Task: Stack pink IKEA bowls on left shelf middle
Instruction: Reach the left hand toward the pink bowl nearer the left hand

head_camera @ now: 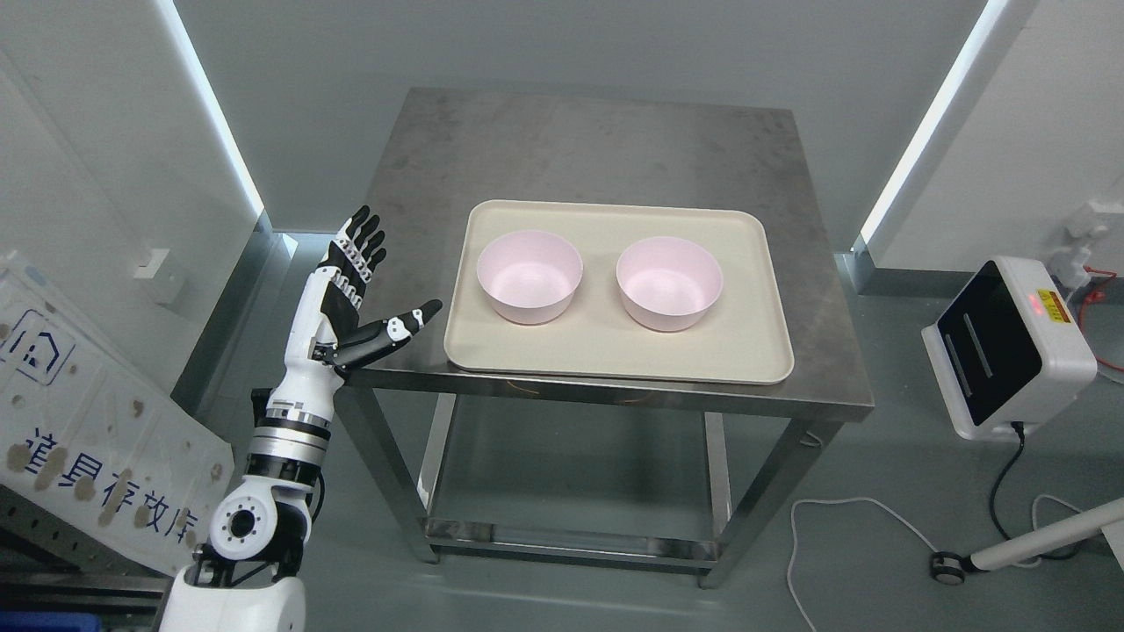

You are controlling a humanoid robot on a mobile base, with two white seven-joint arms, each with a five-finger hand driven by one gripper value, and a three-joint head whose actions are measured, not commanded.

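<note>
- Left hand [356, 294] is hovering at the steel table's [606, 149] left edge, fingers spread, thumb pointing toward the tray [615, 355]; grasping nothing.
- Two pink bowls are sitting upright, apart, on the tray: left bowl [529, 276] nearer its left edge, right bowl [669, 283] nearer its right.
- Tray is lying toward the table's front edge.

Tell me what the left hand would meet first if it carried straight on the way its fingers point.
Probably nothing on the table. The left hand is open, its four fingers pointing up-picture past the left edge of the steel table, toward the grey wall; only the thumb aims at the beige tray. Depth is unclear.
</note>
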